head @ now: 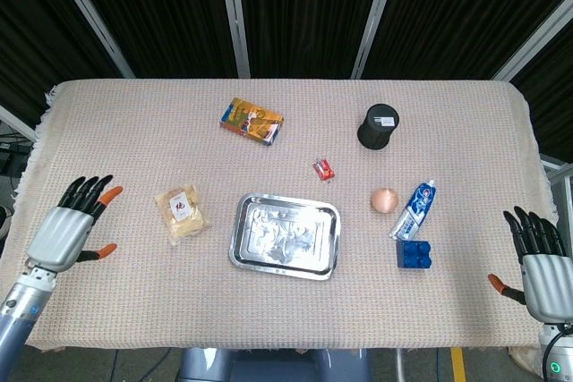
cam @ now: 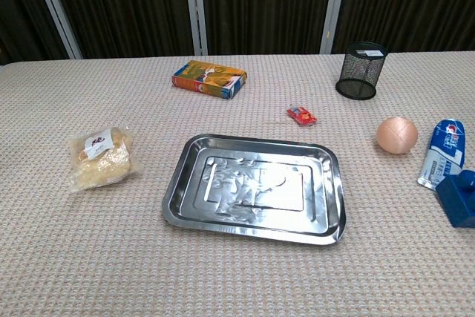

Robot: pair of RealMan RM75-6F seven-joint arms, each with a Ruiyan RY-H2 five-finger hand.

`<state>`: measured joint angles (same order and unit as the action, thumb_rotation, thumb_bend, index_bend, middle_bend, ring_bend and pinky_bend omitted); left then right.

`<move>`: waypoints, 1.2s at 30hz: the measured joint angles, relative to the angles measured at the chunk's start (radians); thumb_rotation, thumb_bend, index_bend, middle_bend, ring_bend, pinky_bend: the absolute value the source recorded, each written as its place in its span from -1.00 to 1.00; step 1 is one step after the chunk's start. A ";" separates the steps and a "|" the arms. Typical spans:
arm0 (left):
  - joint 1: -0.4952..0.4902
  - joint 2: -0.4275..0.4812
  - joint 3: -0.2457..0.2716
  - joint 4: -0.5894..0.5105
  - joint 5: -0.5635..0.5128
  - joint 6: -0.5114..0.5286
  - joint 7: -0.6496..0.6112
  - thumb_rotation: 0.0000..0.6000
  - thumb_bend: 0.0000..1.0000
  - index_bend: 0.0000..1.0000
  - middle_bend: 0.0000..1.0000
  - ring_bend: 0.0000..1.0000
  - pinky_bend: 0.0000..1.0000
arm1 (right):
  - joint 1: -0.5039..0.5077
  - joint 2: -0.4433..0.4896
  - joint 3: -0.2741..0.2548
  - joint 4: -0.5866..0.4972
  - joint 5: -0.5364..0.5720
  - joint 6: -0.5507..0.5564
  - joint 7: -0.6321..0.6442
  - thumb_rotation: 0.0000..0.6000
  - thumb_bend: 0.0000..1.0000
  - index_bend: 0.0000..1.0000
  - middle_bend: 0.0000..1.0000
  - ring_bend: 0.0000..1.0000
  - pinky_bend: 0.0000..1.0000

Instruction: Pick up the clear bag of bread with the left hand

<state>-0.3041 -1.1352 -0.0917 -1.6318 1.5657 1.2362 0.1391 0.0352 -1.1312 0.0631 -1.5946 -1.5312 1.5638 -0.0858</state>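
The clear bag of bread (head: 182, 212) lies flat on the tablecloth left of the metal tray; the chest view shows the bag (cam: 102, 157) with a small white label on top. My left hand (head: 70, 230) hovers over the table's left part, fingers spread and empty, a hand's width left of the bag. My right hand (head: 537, 261) stays at the table's right edge, fingers apart, holding nothing. Neither hand appears in the chest view.
A metal tray (head: 246, 252) sits at centre front. Behind it lie an orange box (head: 252, 120) and a small red packet (head: 325, 168). To the right stand a black mesh cup (head: 378, 126), a peach ball (head: 384, 199), a toothpaste tube (head: 414, 208) and a blue block (head: 414, 254).
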 measured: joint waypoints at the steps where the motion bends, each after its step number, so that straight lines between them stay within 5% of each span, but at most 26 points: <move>1: -0.025 -0.002 -0.007 0.000 -0.006 -0.035 0.003 0.88 -1.00 -0.94 -1.00 -1.00 -1.00 | -0.002 0.000 0.000 0.000 0.001 0.001 0.000 1.00 -1.00 -0.94 -0.97 -1.00 -0.83; 13: -0.239 -0.064 -0.032 0.035 -0.108 -0.344 0.135 0.88 -1.00 -1.00 -1.00 -1.00 -1.00 | -0.013 0.005 0.003 -0.007 0.009 0.013 -0.007 1.00 -1.00 -0.94 -0.98 -1.00 -0.82; 36: -0.361 -0.294 -0.026 0.223 -0.360 -0.479 0.227 0.88 -1.00 -0.92 -1.00 -1.00 -1.00 | -0.018 -0.005 0.012 0.018 0.045 -0.006 0.009 1.00 -1.00 -0.94 -0.99 -1.00 -0.83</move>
<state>-0.6655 -1.4287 -0.1180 -1.4090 1.2061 0.7570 0.3660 0.0173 -1.1359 0.0751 -1.5766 -1.4861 1.5578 -0.0766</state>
